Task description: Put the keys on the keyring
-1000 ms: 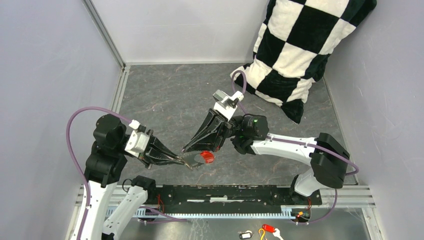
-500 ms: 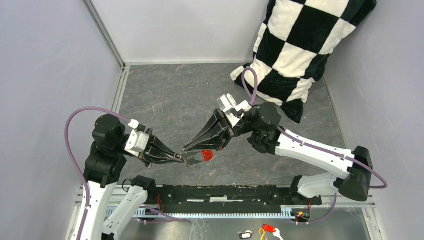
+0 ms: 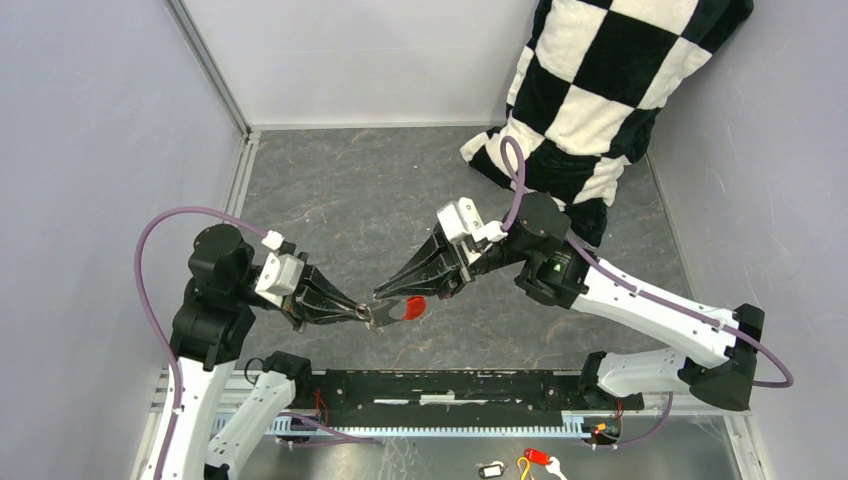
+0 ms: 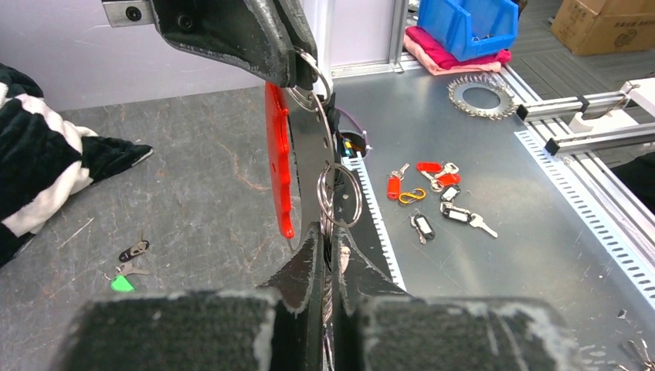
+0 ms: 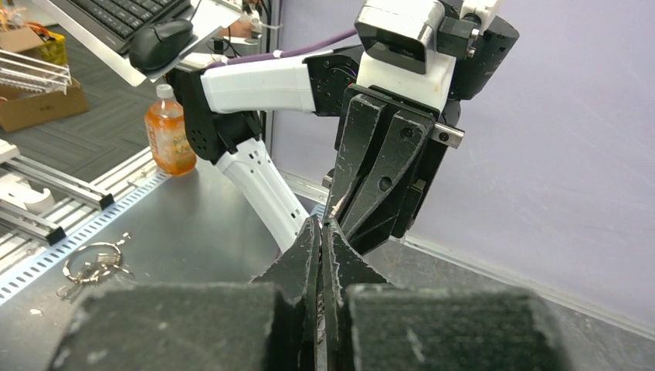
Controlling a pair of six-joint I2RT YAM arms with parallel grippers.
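Left wrist view: the keyring (image 4: 337, 193) hangs stretched in the air between 2 pincers. The left pincer (image 4: 328, 247) is clamped on its lower loops and the right pincer (image 4: 297, 71) is closed at its top loop, with a red-handled metal tool alongside. The green key (image 4: 121, 284) and dark key (image 4: 134, 250) lie on the bench (image 4: 193, 154). I'd hold the chain taut, without twisting.
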